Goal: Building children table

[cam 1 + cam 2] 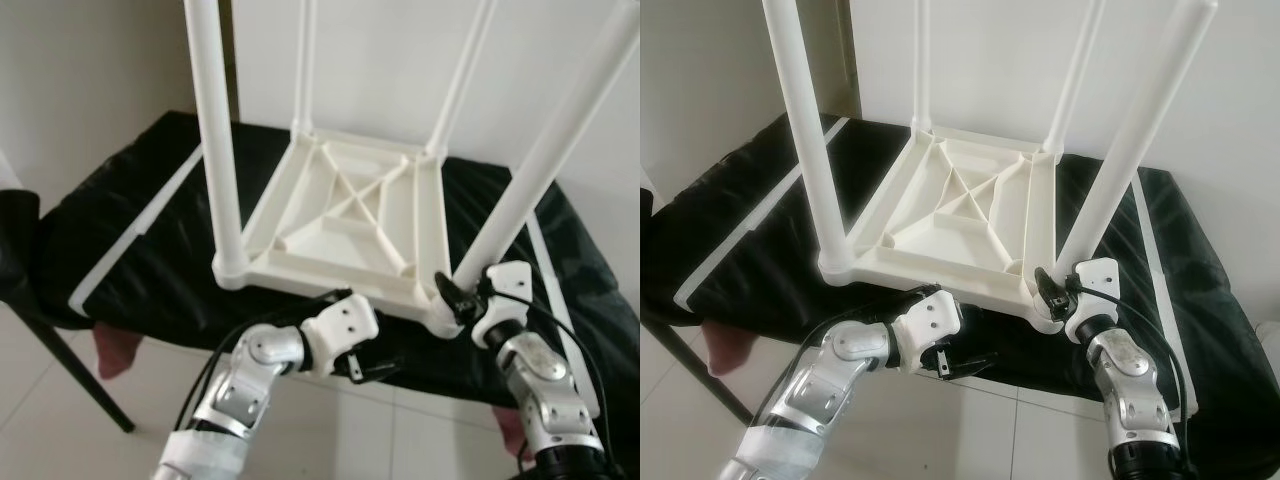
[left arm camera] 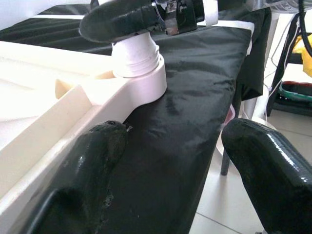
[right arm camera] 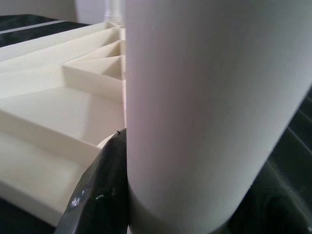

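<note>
Right gripper (image 1: 452, 290) has its jaws clamped around the base of the near right leg (image 1: 530, 180), just above the corner socket; in the right wrist view one black finger (image 3: 100, 195) sits flush against the white tube (image 3: 204, 112), which stands between the jaws. Left gripper (image 1: 365, 370) has its jaws spread wide and holds nothing, hovering just off the near edge of the tabletop; in the left wrist view its two fingers (image 2: 83, 180) straddle black cloth, with the tabletop's rim against the outer side of one finger and the corner socket (image 2: 144, 73) further ahead of them, where the right gripper's finger wraps the leg

Layout, big to small:
- black covered bench (image 1: 120, 220), white stripes along its sides, against a white wall
- children table (image 1: 340, 215), white plastic, lying upside down on the bench, ribbed underside facing up
- four white legs standing up from its corners: near left leg (image 1: 215, 130), near right leg leaning outward to the right, two thinner-looking far ones (image 1: 305, 60) at the back
- left arm (image 1: 250, 385) reaches in low from the front, gripper below and in front of the tabletop's near rim
- right arm (image 1: 540, 385) comes up at the near right corner
- pale tiled floor (image 1: 60, 420) in front of the bench
</note>
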{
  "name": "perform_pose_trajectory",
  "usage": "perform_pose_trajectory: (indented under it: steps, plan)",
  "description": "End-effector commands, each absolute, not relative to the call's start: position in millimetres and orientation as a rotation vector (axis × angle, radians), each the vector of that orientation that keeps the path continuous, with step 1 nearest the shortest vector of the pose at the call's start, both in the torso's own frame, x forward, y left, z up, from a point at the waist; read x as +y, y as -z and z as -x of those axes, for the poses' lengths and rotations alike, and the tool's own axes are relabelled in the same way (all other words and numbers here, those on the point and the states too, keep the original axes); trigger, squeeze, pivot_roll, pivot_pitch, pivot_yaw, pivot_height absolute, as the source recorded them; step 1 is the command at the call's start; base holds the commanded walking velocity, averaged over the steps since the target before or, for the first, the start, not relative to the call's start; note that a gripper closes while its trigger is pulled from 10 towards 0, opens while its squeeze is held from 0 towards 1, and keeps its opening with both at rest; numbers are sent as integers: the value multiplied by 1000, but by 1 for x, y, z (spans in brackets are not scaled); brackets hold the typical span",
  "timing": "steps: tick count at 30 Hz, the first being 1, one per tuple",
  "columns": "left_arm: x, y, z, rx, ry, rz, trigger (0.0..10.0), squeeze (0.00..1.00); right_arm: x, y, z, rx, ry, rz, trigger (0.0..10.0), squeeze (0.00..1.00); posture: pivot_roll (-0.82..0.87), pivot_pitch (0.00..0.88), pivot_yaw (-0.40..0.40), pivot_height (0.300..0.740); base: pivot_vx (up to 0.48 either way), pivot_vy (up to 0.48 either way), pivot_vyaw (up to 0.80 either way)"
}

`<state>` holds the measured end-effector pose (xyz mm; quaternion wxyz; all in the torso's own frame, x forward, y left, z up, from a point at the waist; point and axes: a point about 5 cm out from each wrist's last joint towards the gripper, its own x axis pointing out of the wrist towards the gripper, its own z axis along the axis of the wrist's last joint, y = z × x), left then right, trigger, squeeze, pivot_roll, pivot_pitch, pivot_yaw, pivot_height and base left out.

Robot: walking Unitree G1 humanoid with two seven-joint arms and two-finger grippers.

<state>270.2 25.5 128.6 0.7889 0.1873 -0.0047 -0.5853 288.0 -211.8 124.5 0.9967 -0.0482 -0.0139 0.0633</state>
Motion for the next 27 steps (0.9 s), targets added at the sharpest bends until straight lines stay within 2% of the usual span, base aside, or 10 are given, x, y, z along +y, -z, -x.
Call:
perform_pose_trajectory:
  steps: [1,6,10,12,16,21,22,24,25,27]
  plan:
    - [27,-129,-274,-22,1152,-395,10000,0,-219,-114,-283,35,-36,100,10000,0,34,0,-45,740,0,0,0]
    - [29,-129,-275,-21,1148,-398,10000,0,-206,-112,-277,32,90,50,10000,0,36,0,-38,740,0,0,0]
    - [29,-131,-277,-26,1134,-392,10000,0,-189,-103,-272,65,292,18,10000,0,39,1,-38,740,0,0,0]
    - [29,-131,-277,-26,1134,-392,10000,0,-189,-103,-272,65,292,18,10000,0,39,1,-38,740,0,0,0]
    - [30,-131,-277,-30,1138,-377,10000,0,-171,-111,-272,16,346,-34,10000,0,43,0,-39,740,0,0,0]
    - [33,-132,-282,-30,1119,-382,10000,0,-174,-113,-271,18,362,-48,10000,0,42,0,-40,740,0,0,0]
    - [34,-133,-284,-31,1112,-386,10000,0,-176,-114,-271,11,370,-37,10000,86,42,0,-40,740,0,0,0]
    - [35,-133,-284,-32,1110,-388,10000,0,-176,-115,-270,9,380,-30,10000,86,42,0,-40,740,0,0,0]
    - [37,-133,-288,-34,1091,-391,10000,0,-174,-114,-270,8,362,-29,10000,1000,43,0,-40,740,0,0,0]
    - [39,-134,-291,-37,1072,-394,10000,0,-173,-115,-269,5,348,-25,10000,1000,44,0,-42,740,0,0,0]
